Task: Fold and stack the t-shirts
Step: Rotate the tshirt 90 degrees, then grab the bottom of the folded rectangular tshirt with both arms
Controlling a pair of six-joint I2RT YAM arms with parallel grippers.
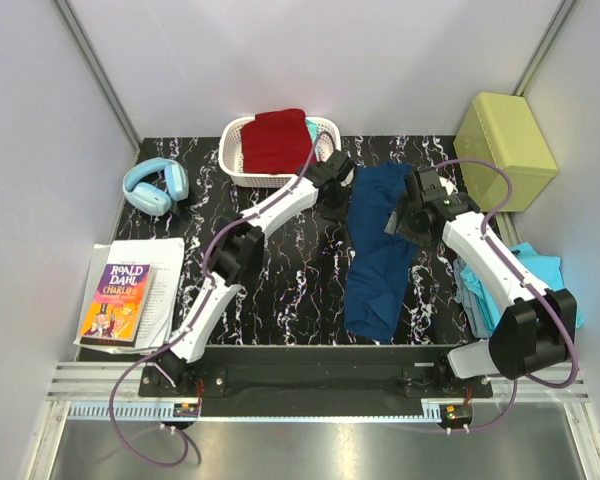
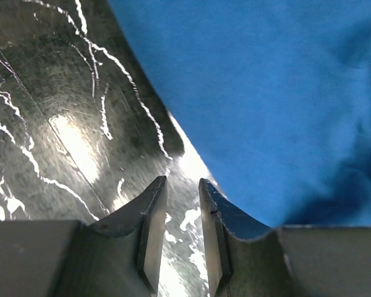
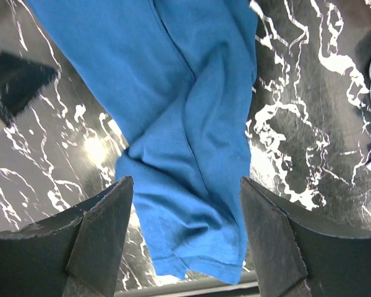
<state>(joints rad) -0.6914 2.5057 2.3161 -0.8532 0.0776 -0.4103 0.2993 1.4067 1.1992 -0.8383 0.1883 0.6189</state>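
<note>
The blue t-shirt (image 1: 375, 255) lies bunched in a long strip on the black marbled bench (image 1: 280, 290), between the arms. The left jaws stand narrowly apart, empty, beside its edge; the right jaws gape wide above it.

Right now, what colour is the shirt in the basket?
The shirt is dark red; top view shows it best.
</note>
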